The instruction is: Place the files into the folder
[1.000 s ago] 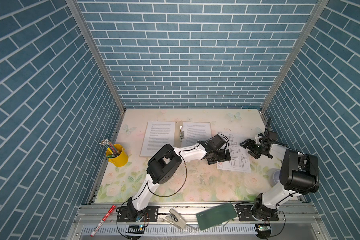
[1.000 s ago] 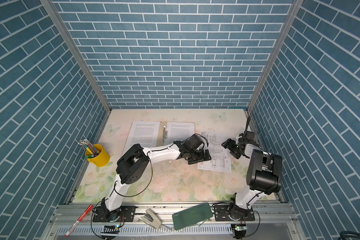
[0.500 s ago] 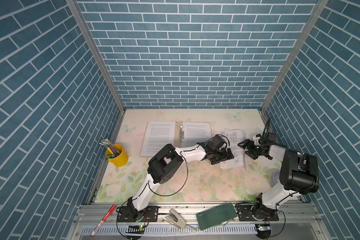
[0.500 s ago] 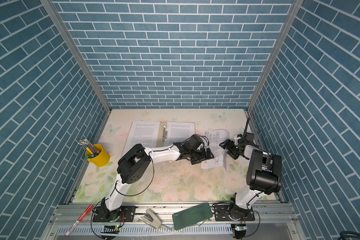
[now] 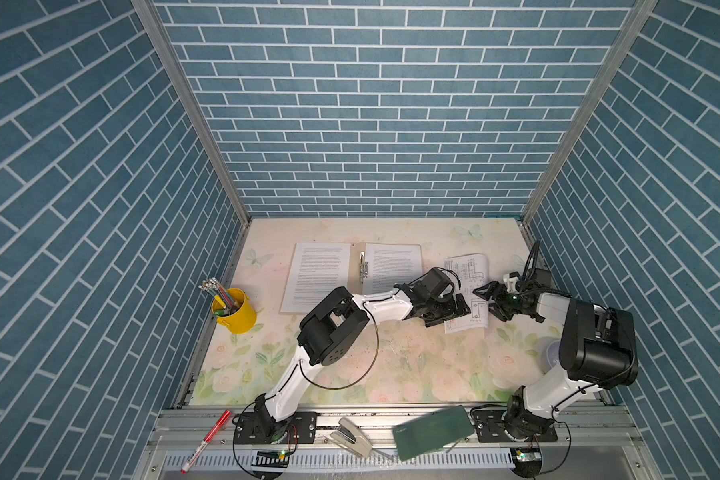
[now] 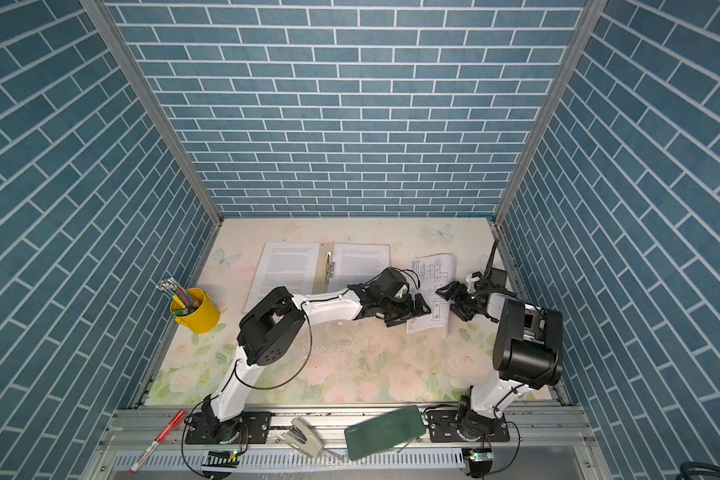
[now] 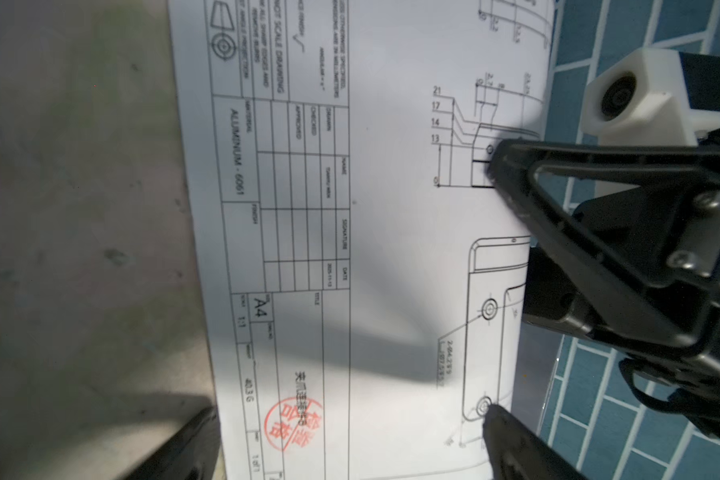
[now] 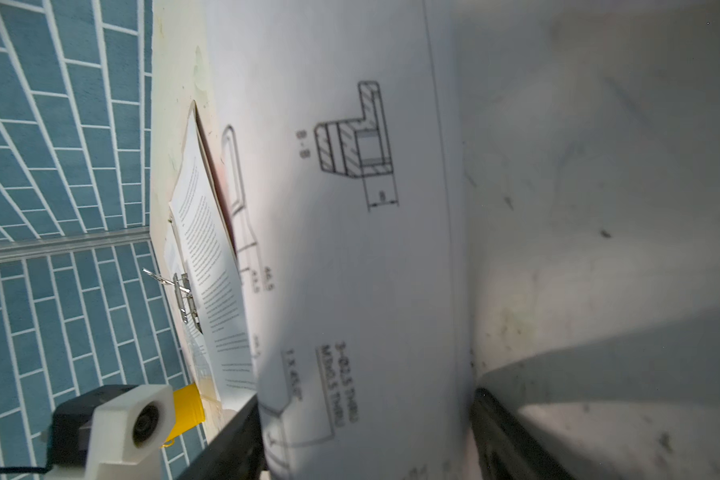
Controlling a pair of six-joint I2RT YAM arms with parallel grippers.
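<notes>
The tan folder [image 5: 356,270] [image 6: 324,272] lies open at the back, a printed text sheet on each half [image 5: 316,276] [image 5: 391,266]. The third of the files, a drawing sheet [image 5: 468,291] [image 6: 437,286] with a red stamp [image 7: 294,424], lies right of the folder, its right side buckled up. My left gripper [image 5: 454,309] [image 7: 350,449] is open over the sheet's left part, one fingertip [image 7: 512,440] on the paper. My right gripper [image 5: 489,297] [image 8: 371,449] is open at the sheet's right edge, with the bulging paper [image 8: 350,249] between its fingers.
A yellow cup of pencils [image 5: 233,309] stands at the left edge. On the front rail lie a red pen [image 5: 206,440], a stapler [image 5: 352,436] and a dark green case [image 5: 433,428]. Brick walls close in on three sides.
The right gripper has moved left into the drawing sheet, which lay flat and is now buckled up on its right side. Its jaws have narrowed a little. The left gripper has hardly moved.
</notes>
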